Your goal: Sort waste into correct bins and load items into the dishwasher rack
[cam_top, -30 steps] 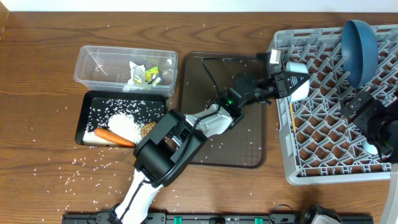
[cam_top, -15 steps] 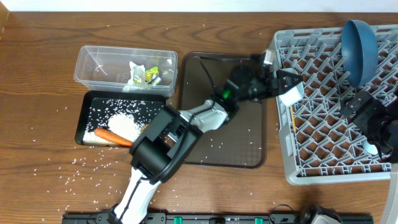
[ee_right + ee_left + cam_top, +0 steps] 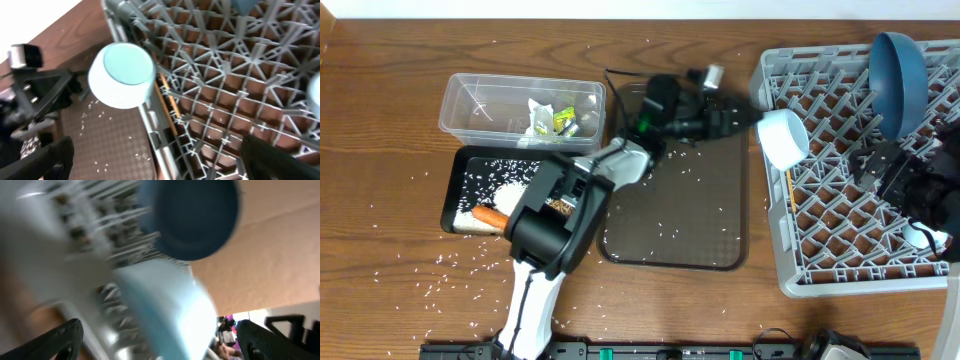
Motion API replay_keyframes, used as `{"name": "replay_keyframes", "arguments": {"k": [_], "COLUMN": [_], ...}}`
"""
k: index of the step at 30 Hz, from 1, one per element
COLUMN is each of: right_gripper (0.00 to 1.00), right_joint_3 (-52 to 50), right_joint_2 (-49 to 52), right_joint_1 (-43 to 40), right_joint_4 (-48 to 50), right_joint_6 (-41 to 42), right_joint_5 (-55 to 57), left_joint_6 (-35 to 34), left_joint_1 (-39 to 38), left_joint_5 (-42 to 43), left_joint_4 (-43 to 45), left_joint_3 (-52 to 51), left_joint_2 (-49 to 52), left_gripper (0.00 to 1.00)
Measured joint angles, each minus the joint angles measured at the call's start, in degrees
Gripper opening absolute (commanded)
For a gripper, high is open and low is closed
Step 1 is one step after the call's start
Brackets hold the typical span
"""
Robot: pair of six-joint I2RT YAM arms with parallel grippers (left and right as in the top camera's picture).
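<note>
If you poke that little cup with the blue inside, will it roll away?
Probably. The cup is round and lies tilted at the rack's edge, so a nudge might roll or tip it. It looks small and smooth, so likely light and slippery.

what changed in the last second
The left gripper opened, let go of the small white cup with the light blue inside and drew back left over the dark brown tray. The cup now sits at the left wall of the grey plastic rack. The dark blue round plate stayed put.

Legible text: none. Yellow-green printed wrapper (image 3: 563,120), in clear tub (image 3: 470,100) well left of left gripper (image 3: 745,112): print too small to read.
</note>
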Motion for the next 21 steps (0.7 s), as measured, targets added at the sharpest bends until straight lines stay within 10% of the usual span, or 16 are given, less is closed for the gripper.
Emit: {"name": "replay_keyframes", "arguments": {"k": [8, 21], "right_gripper": [0.99, 0.99], "right_joint_3": [-0.1, 0.0], "right_joint_2": [-3.1, -21.2], "right_joint_1": [0.7, 3.3], "right_joint_4": [2.2, 3.2], "right_joint_6": [-2.8, -8.4], "right_joint_5": [-6.7, -16.2], "left_joint_6": [16.4, 44.3], "left_joint_1": [6.4, 16.0], "left_joint_5": [-3.3, -39.5], "left_joint_4": [-39.2, -98.1], "left_joint_3": [0.0, 1.1], "left_joint_2": [-11.0, -58.4], "left_gripper": [0.98, 0.98]}}
